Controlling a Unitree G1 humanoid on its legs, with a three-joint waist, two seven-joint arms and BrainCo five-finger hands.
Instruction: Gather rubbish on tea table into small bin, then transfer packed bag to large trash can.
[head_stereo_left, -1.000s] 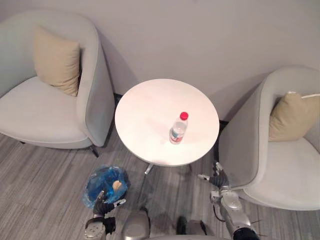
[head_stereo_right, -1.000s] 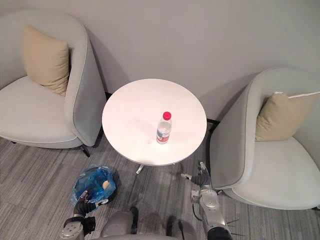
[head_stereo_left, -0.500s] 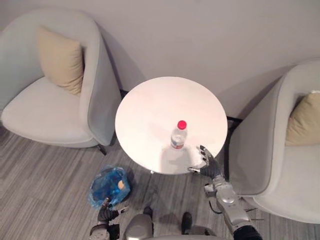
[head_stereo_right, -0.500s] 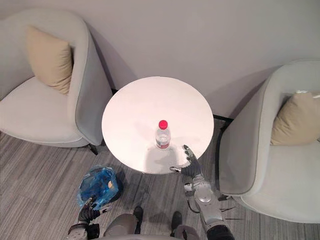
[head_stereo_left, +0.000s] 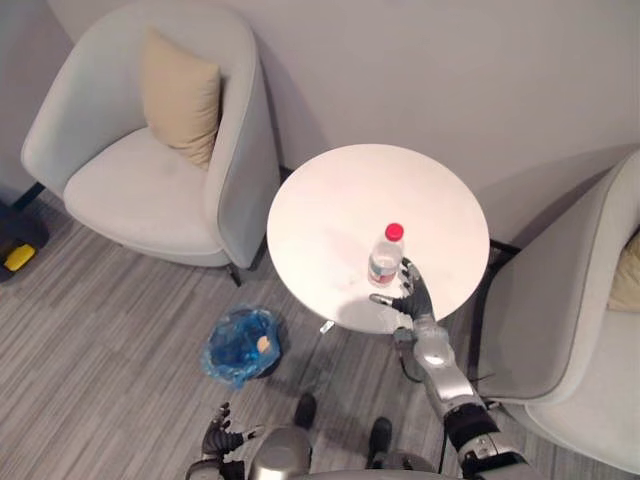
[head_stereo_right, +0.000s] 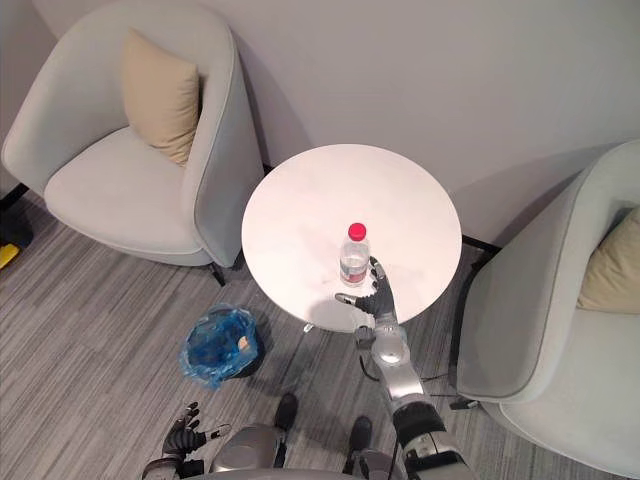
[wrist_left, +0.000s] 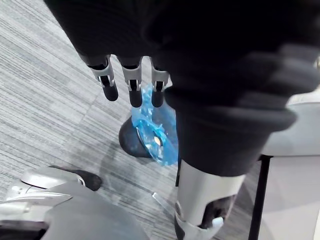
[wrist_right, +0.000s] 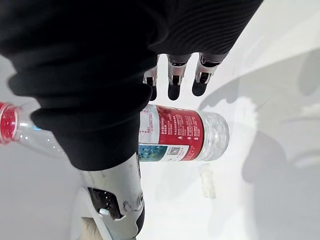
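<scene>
One bottle stands upright on the round white desk, its long axis vertical and its red cap pointing straight up. It stands toward the desk's near edge. It is clear plastic with a red and white label round its middle.

The right robot hand is just beside the bottle on the near side. Its fingers are straight, its thumb is spread, and it is not closed round anything. Whether it touches the bottle cannot be told.

The left robot hand hangs low over the floor, fingers loosely spread and holding nothing.

One small bin, lined with a blue bag, stands on the floor left of the desk with a pale scrap inside.

Two grey armchairs flank the desk, each with one beige cushion.
</scene>
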